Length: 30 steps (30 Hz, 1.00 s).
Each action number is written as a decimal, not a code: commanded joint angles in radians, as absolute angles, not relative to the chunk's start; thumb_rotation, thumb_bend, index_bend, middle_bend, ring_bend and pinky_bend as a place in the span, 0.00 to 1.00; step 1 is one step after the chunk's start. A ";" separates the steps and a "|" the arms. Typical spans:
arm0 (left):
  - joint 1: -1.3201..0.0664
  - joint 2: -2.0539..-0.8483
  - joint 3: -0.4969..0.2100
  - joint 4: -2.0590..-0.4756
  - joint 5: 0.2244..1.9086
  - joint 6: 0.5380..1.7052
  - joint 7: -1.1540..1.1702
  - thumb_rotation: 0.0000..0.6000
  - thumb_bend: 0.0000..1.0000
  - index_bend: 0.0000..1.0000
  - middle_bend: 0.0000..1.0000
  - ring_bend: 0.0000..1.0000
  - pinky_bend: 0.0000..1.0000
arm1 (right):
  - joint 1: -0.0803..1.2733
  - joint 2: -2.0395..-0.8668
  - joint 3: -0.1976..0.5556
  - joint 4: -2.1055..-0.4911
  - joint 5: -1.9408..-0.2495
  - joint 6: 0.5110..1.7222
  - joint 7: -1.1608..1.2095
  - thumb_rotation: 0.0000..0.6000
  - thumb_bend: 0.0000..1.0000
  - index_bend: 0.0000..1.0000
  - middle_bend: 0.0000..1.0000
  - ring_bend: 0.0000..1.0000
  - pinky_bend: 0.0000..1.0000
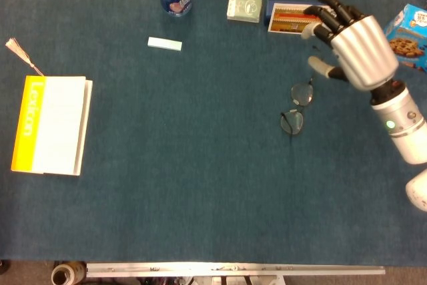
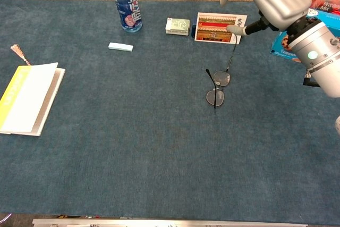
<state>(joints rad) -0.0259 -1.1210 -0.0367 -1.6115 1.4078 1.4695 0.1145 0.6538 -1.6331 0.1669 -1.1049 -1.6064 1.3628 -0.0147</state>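
Hovering at upper right, my right hand (image 1: 353,48) holds nothing, fingers loosely spread, beyond and to the right of the glasses (image 1: 297,107) lying mid-frame.

A yellow-spined book (image 1: 50,125) is laid flat at the left edge of the blue table (image 1: 187,185), its pale cover facing up, and a tasselled bookmark (image 1: 20,55) is seen just beyond its far corner. At the far edge a blue-labelled water bottle (image 2: 124,2) is stood upright; a small white strip (image 1: 164,44) lies near it. Further right, a pale green box (image 2: 177,25) and a red-and-yellow printed card (image 2: 215,27) are placed just beside each other — a blue cookie box (image 1: 405,38) sits at the right edge.
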 commanded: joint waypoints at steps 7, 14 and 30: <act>-0.026 -1.121 -0.035 -1.614 1.404 1.466 0.117 1.00 0.04 0.53 0.47 0.38 0.59 | 0.651 -1.644 0.197 -1.054 -1.562 1.364 -0.031 1.00 0.25 0.46 0.33 0.18 0.44; -0.027 -1.121 -0.035 -1.612 1.403 1.464 0.117 1.00 0.04 0.53 0.50 0.39 0.59 | 0.650 -1.672 0.210 -0.997 -1.520 1.342 -0.053 1.00 0.24 0.46 0.33 0.18 0.44; -0.020 -1.126 -0.032 -1.593 1.391 1.462 0.094 1.00 0.04 0.53 0.50 0.39 0.59 | 0.689 -1.813 0.233 -0.752 -1.464 1.299 0.049 1.00 0.06 0.46 0.33 0.18 0.44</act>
